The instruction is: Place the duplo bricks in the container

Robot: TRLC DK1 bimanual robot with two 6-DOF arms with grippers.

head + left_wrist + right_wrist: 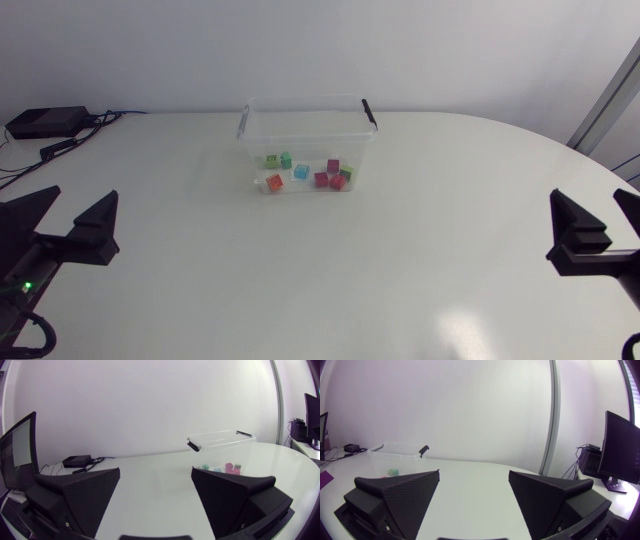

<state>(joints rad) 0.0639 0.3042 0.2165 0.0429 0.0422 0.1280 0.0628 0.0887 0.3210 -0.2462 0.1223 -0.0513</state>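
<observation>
Looking down from the head view, small coloured duplo bricks [305,173] all lie inside the clear plastic container [305,125] on the white surface [330,280]. Left wrist view: my left hand [155,472] gapes wide, empty. Right wrist view: my right hand [474,474] likewise. Placing looks finished; nothing left to grasp.

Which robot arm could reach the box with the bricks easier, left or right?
Left, probably, but only just. The container stands a little nearer the left gripper than the right gripper. Both are open and empty. The bricks I can see already lie inside it, so little seems left to do.
</observation>
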